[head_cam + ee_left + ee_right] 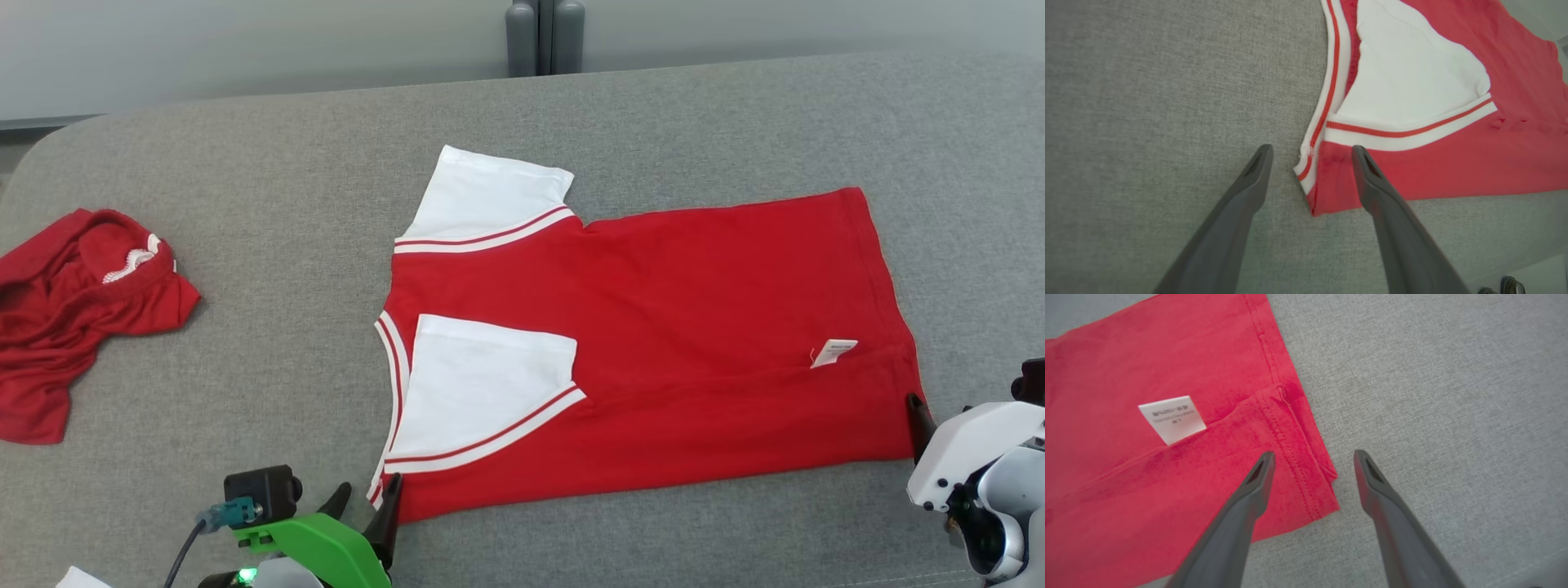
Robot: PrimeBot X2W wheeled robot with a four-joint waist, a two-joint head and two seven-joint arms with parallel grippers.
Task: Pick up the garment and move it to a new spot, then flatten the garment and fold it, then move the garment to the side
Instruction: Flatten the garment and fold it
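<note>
Between the left fingers [1255,175], which stand spread wide and grip nothing, lies one corner of the red garment [1453,171], where its white, red-striped neck trim [1327,102] ends. One of these fingers is over bare grey table [1147,102]. The other is over the red cloth just inside that corner; whether it touches the cloth cannot be told.

Just beyond these fingers a white sleeve [1412,69] with a striped band at its shoulder seam lies folded flat on the red body. Farther out a second white sleeve [490,192] sticks out from the far edge of the garment.

From there the garment stretches flat across the table to the right fingers [1259,477], and its near folded edge runs from one pair to the other. The right fingers are also parted and hold nothing. The stitched hem corner sits between them, with one finger above red cloth and the other above grey table. A small white label [1172,418] lies on the cloth a little beyond them, on the garment side.

Well off to the outer side of the left fingers, apart from the flat garment, a second red piece of clothing [73,318] lies bunched on the table. Far beyond both pairs, past the table's back edge, stand dark grey posts [543,37].
</note>
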